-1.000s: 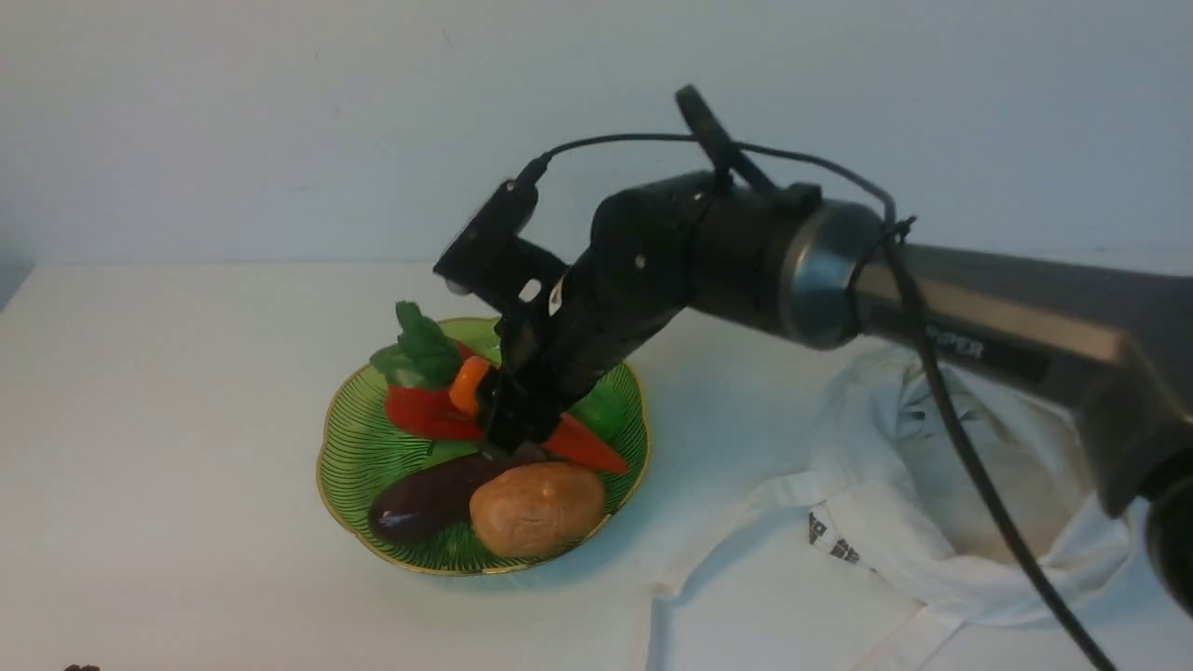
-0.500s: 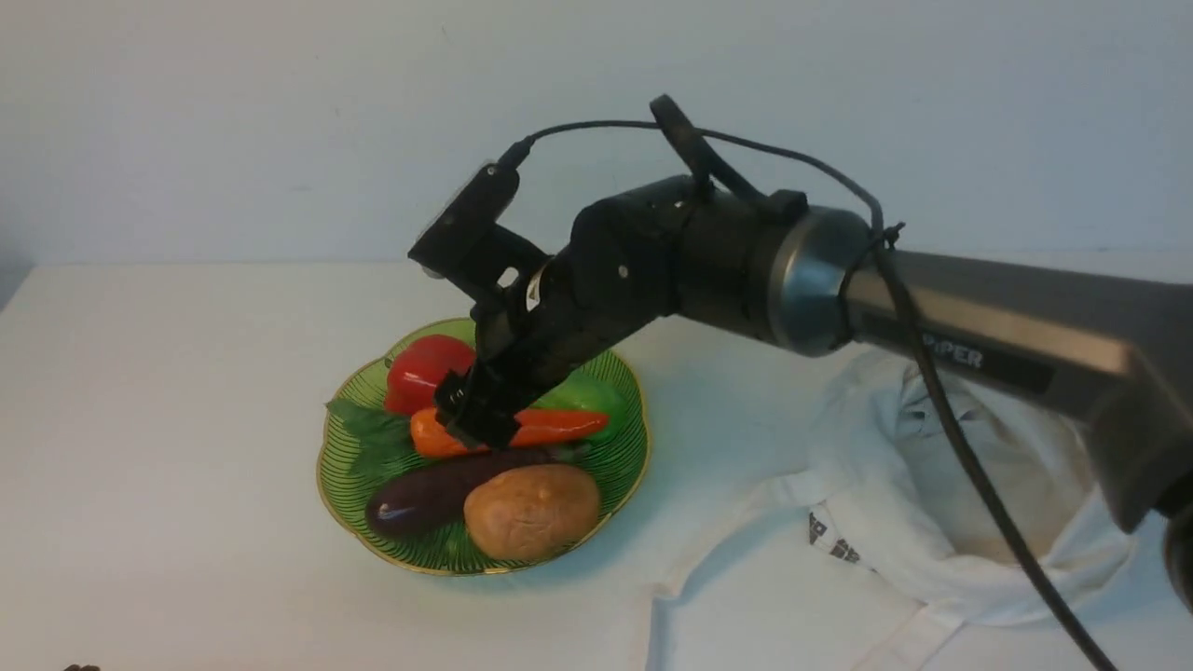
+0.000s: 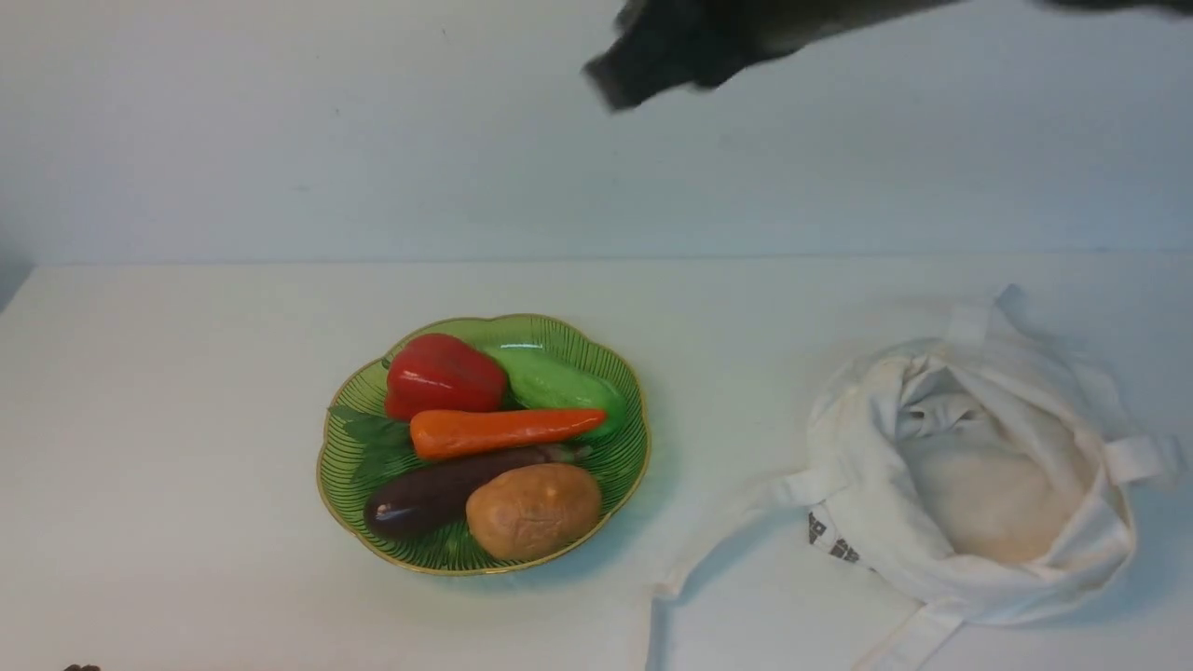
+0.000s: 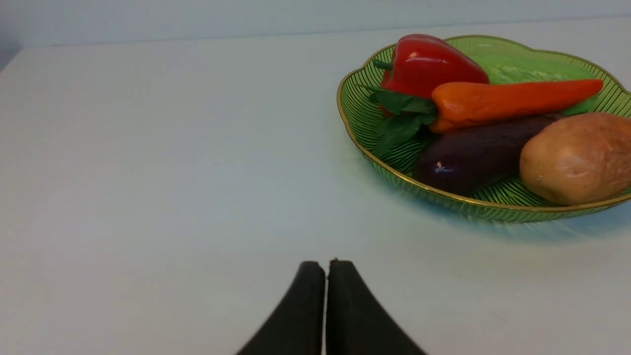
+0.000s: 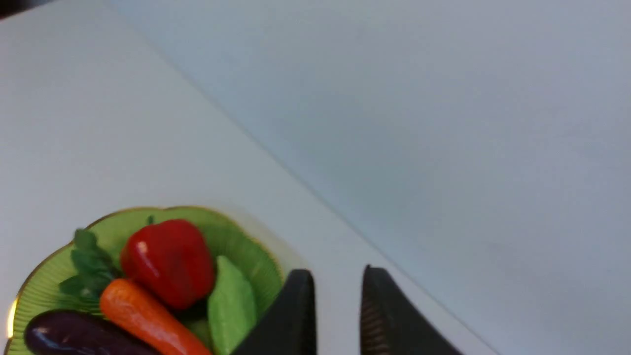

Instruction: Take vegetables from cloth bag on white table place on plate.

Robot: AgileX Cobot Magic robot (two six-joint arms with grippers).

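The orange carrot (image 3: 503,431) with its dark green leafy top lies across the middle of the green gold-rimmed plate (image 3: 615,466) on the white table (image 3: 186,391). It also shows in the left wrist view (image 4: 508,98) and the right wrist view (image 5: 148,320). The off-white cloth bag (image 3: 969,485) slumps open at the right. My right gripper (image 5: 337,276) is open and empty, raised high above the plate; it is a dark blur (image 3: 652,65) at the top of the front view. My left gripper (image 4: 325,266) is shut and empty, low over bare table, apart from the plate (image 4: 355,118).
On the plate with the carrot are a red bell pepper (image 3: 443,373), a green cucumber (image 3: 559,384), a dark eggplant (image 3: 438,489) and a brown potato (image 3: 533,510). The bag's strap handles (image 3: 736,550) trail on the table toward the front. A pale wall stands behind the table.
My right gripper has let go of the carrot, which now lies flat on the plate, and the arm has swung up and away to the top of the view. The bag is uncovered.
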